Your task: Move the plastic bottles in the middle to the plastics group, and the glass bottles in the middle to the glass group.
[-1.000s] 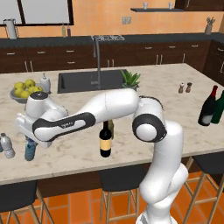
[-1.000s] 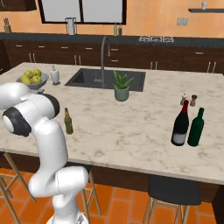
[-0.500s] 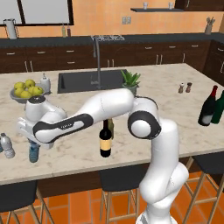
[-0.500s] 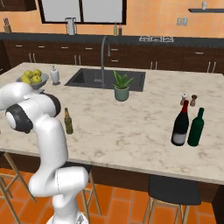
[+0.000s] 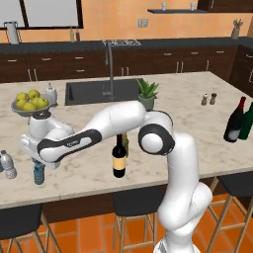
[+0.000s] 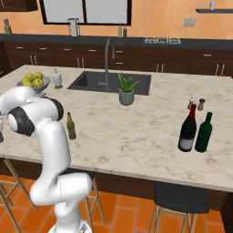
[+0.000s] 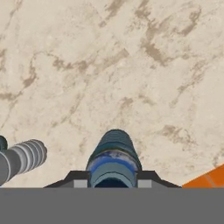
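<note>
Blue bottle (image 7: 113,159) in gripper (image 7: 113,183); clear bottle (image 5: 7,164) beside.

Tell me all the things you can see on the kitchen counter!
Blue water bottles: two, counter's left end, one in the gripper.
Clear water bottle: one, greyish, beside the blue ones.
Wine bottle with tan label: one, black, counter's middle.
Beer bottle: one, olive-brown, middle.
Red-topped wine bottle: one, dark, right end.
Green bottle: one, beside it.
Potted plant: one, green, by the sink.
Fruit bowl: one, yellow fruit.
Shakers: two.
Gripper: one, shut on a blue bottle.
</note>
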Robot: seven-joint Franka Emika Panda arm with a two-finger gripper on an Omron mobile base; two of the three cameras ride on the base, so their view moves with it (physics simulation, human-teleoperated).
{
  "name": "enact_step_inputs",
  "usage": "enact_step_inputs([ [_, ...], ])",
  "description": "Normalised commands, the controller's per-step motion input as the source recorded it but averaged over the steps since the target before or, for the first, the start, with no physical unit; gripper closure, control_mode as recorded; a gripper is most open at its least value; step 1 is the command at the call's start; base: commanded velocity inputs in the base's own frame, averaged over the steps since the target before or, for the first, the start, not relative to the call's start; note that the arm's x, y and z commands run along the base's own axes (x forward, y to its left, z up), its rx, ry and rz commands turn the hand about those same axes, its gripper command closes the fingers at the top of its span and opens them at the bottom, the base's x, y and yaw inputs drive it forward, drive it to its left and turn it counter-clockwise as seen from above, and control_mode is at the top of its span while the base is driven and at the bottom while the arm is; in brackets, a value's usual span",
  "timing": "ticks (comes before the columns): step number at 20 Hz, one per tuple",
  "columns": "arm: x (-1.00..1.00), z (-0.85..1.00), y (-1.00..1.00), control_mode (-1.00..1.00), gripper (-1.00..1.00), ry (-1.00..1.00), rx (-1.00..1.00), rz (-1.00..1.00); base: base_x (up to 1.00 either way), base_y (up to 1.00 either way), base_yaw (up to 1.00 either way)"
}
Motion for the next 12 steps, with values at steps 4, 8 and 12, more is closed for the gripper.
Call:
enact_step_inputs([
  [4,0.13,-0.28,0.06,-1.00,1.00,0.00,0.00,0.02,0.00,0.00,0.00],
  [8,0.02,-0.35,0.01,-1.00,-1.00,0.01,0.00,0.03,0.00,0.00,0.00],
  [12,-0.02,-0.11,-0.02,-1.00,-1.00,0.02,0.00,0.02,0.00,0.00,0.00],
])
